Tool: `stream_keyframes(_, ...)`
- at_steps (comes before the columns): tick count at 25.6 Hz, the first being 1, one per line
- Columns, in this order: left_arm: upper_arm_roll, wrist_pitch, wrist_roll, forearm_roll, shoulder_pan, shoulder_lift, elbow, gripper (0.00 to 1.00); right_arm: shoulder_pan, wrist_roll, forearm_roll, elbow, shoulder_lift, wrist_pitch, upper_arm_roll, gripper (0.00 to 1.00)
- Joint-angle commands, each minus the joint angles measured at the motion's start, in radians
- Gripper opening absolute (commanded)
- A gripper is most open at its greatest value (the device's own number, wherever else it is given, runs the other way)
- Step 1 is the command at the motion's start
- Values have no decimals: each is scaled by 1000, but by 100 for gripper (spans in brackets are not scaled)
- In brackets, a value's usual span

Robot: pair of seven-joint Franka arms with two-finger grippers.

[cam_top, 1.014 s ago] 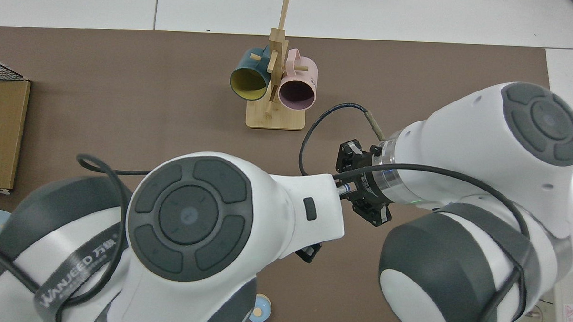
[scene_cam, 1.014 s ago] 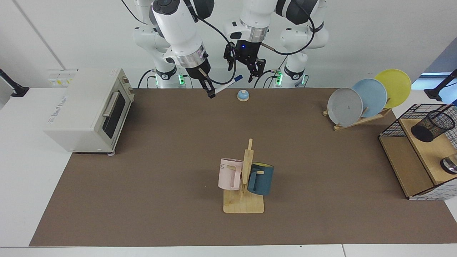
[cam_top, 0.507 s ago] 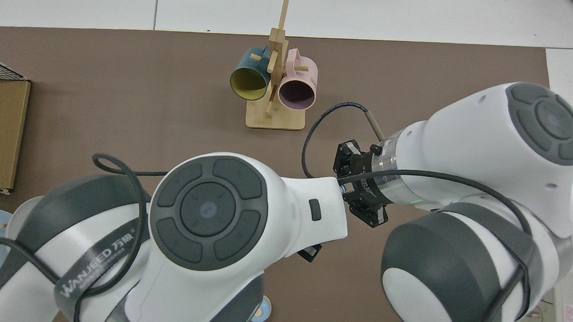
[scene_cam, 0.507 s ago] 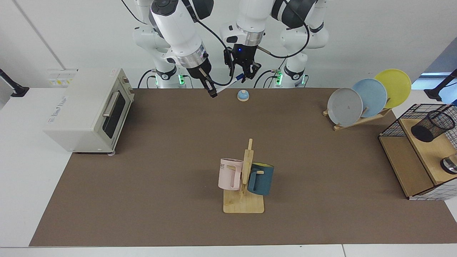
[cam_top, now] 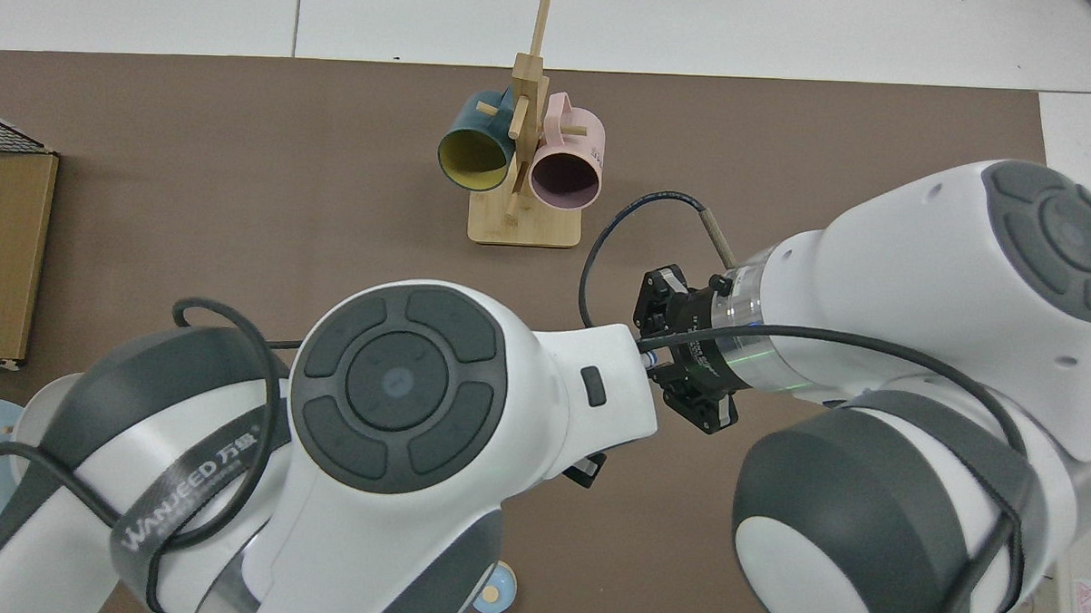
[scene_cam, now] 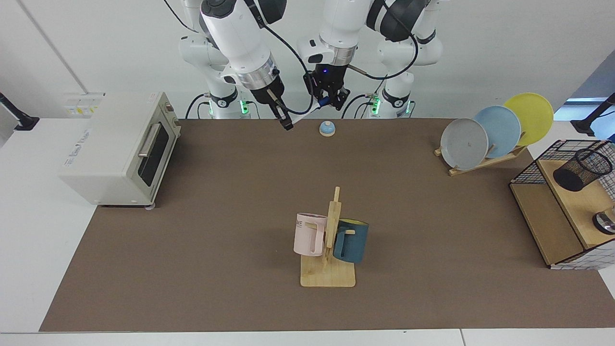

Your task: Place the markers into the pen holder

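Facing view: the right gripper [scene_cam: 286,122], black, two-fingered, sits upper centre of the frame above the far edge of the brown table mat [scene_cam: 230,230]. It is clamped on the lower white end of the slim white marker with dark blue cap [scene_cam: 307,111]. The marker slants up toward the right of the frame. The left gripper [scene_cam: 328,101] hangs just right of it, its fingers around the marker's blue cap end; whether they are actually pressing on it I cannot tell. Both grippers are off the table.

Below them on the mat stands a small blue-domed bell on a tan base [scene_cam: 327,128].

The small black wire-mesh pen holder cup [scene_cam: 582,169] is at the far right of the frame, tilted, on the wooden shelf of the large black wire grid basket [scene_cam: 528,174], well apart from the marker.

Other items:
- Cream toaster oven [scene_cam: 120,149], left of frame.
- Wooden mug rack [scene_cam: 329,250] with pink mug [scene_cam: 310,234] and dark blue mug [scene_cam: 352,240], lower centre.
- Grey, blue and yellow plates in a wooden plate rack [scene_cam: 497,129], upper right.

Top view: two white arm bodies fill the lower half. The right gripper's black mount [cam_top: 684,361] shows centre right, with a sliver of the marker [cam_top: 650,346] at the gap between the arms. The left gripper is hidden under its arm. The mug rack [cam_top: 526,142] is at top centre and the bell [cam_top: 494,594] at the bottom edge. The pen holder is out of frame.
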Motion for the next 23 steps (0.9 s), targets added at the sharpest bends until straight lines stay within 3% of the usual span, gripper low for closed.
stream_keyframes(1, 2, -22, -37, -25, -15, -9, 0, 0, -12, 35, 23, -25, -14, 43, 9, 0)
stream_keyframes(9, 0, -42, -57, -16, -15, -20, 9, 0, -13, 35, 25, -25, -14, 44, 9, 0)
stream_keyframes(10, -1, -42, -57, -9, -15, -21, 12, 7, -13, 35, 25, -25, -14, 44, 9, 0)
stream_keyframes(11, -4, -44, -57, -8, -15, -22, 20, 38, -13, 35, 25, -25, -14, 44, 10, 0)
stream_keyframes(12, -10, -44, -57, -2, -15, -22, 26, 58, -13, 35, 25, -25, -14, 44, 9, 0)
stream_keyframes(14, -17, -45, -57, 10, -15, -22, 35, 70, -15, 35, 25, -27, -14, 44, 9, 0)
stream_keyframes(23, -27, -70, -63, 52, -13, -8, 87, 70, -13, 24, 22, -42, -18, 44, 9, 0)
